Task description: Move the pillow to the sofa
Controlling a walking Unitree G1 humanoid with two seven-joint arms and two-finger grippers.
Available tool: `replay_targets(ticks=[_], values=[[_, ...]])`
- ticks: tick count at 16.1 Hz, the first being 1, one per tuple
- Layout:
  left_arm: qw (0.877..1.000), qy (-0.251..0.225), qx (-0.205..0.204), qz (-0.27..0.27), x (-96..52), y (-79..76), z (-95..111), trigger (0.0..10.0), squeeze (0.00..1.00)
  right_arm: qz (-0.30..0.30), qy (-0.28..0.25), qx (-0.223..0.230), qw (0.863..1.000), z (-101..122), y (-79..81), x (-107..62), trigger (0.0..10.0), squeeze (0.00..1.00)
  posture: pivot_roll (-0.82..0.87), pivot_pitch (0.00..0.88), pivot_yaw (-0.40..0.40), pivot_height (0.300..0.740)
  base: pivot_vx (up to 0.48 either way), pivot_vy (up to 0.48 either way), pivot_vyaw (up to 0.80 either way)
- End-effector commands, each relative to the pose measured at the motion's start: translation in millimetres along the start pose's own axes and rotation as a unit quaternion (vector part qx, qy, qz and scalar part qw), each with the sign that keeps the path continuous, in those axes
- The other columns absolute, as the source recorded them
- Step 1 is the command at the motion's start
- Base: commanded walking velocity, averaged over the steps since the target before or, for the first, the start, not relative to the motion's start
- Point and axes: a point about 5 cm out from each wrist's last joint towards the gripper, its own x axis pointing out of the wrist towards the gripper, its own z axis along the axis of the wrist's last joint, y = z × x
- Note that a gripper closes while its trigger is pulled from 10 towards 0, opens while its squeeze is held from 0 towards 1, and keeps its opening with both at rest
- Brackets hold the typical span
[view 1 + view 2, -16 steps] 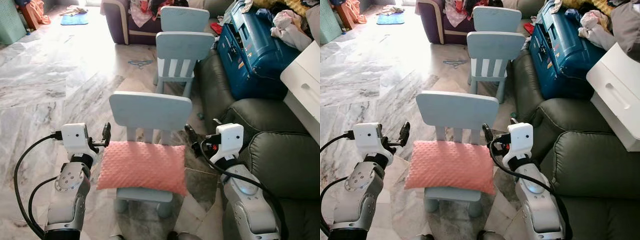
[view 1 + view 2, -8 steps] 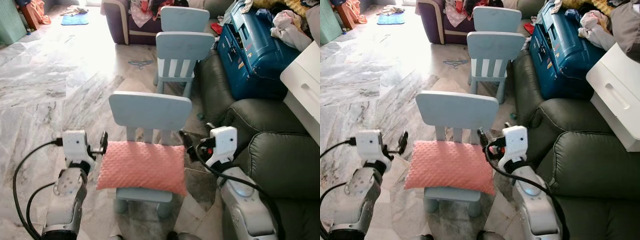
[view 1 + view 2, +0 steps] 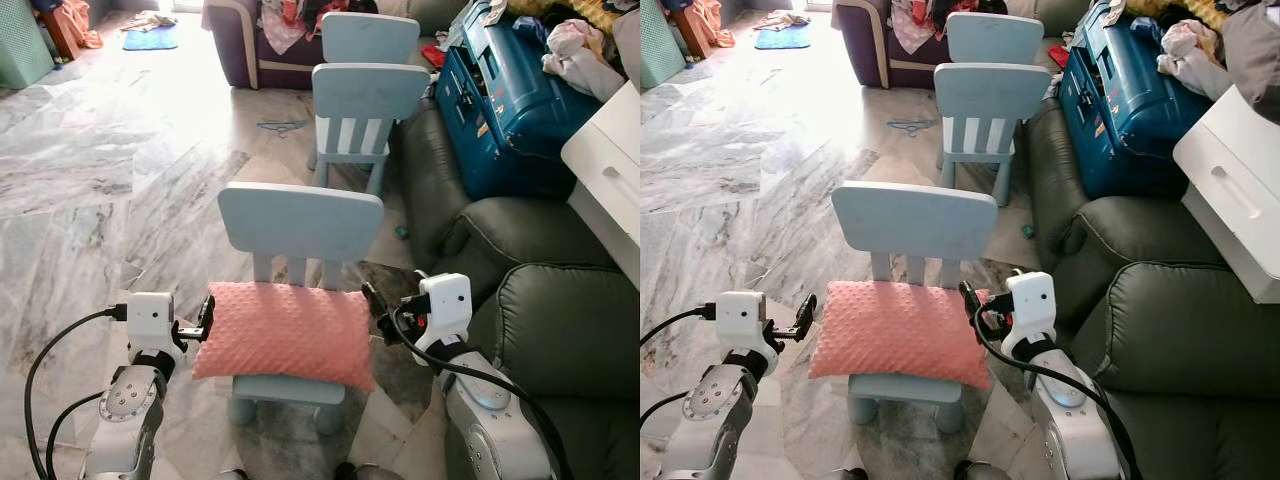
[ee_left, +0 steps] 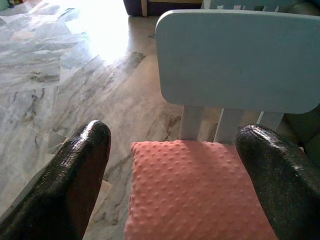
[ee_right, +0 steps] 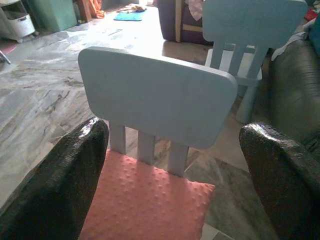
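Note:
A pink dotted pillow (image 3: 285, 333) lies flat on the seat of a small light-blue chair (image 3: 300, 222) in front of me. My left gripper (image 3: 207, 314) is open at the pillow's left edge. At the pillow's right edge my right gripper (image 3: 372, 305) is open too. In the left wrist view the pillow (image 4: 197, 195) lies between the two black fingers (image 4: 75, 175). The right wrist view shows the pillow (image 5: 150, 205) below the chair's backrest, between that gripper's fingers (image 5: 65, 175). The dark grey sofa (image 3: 560, 310) stands to my right.
Two more light-blue chairs (image 3: 365, 105) stand in a row behind the first. A blue case (image 3: 505, 95) and clothes lie on the sofa's far end. A white drawer unit (image 3: 610, 160) stands at the right. A purple armchair (image 3: 245, 45) is far back. Marble floor (image 3: 110, 170) lies open on the left.
Both grippers have come down from backrest height to the level of the pillow and now sit at its left and right edges. The pillow and chair have not moved.

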Motion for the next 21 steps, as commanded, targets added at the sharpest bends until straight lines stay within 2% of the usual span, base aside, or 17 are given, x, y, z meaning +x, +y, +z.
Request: replay_targets(ticks=[1,4,6,8,10,14,21], values=[[1.0,-0.004,0.005,-0.014,-2.3,-0.6,0.4,10.0,0.0,-0.011,-0.004,0.0,1.0,1.0,-2.6,-1.7,10.0,0.0,-0.07,0.178,-0.034,0.74,0.0,0.0,0.0],[0.999,-0.033,0.012,-0.022,-1.3,-3.7,14.4,10.0,0.0,-0.026,-0.027,0.012,0.999,10.5,-1.9,0.1,10.0,0.0,-0.07,0.196,-0.037,0.74,0.0,0.0,0.0],[0.998,-0.065,0.013,-0.017,2.1,-7.9,33.4,10.0,0.0,-0.028,-0.048,0.028,0.998,22.1,1.3,2.4,10.0,0.0,-0.07,0.206,-0.037,0.74,0.0,0.0,0.0],[0.997,-0.078,0.001,-0.019,4.4,-12.3,43.6,10.0,0.0,-0.03,-0.059,0.038,0.997,30.4,3.4,4.7,10.0,0.0,-0.07,0.21,-0.035,0.74,0.0,0.0,0.0],[0.994,-0.1,-0.012,-0.032,9.5,-20.7,60.9,10.0,0.0,-0.03,-0.083,0.066,0.994,48.6,8.5,10.5,10.0,0.0,-0.07,0.213,-0.033,0.74,0.0,0.0,0.0],[0.993,-0.11,-0.014,-0.037,8.7,-22.9,69.1,10.0,0.0,-0.025,-0.096,0.076,0.992,59.2,13.5,11.4,10.0,0.0,-0.07,0.212,-0.035,0.74,0.0,0.0,0.0],[0.991,-0.124,-0.016,-0.036,6.4,-23.8,78.7,10.0,0.0,-0.03,-0.082,0.073,0.993,56.2,10.1,11.2,10.0,0.0,-0.07,0.205,-0.036,0.74,0.0,0.0,0.0]])
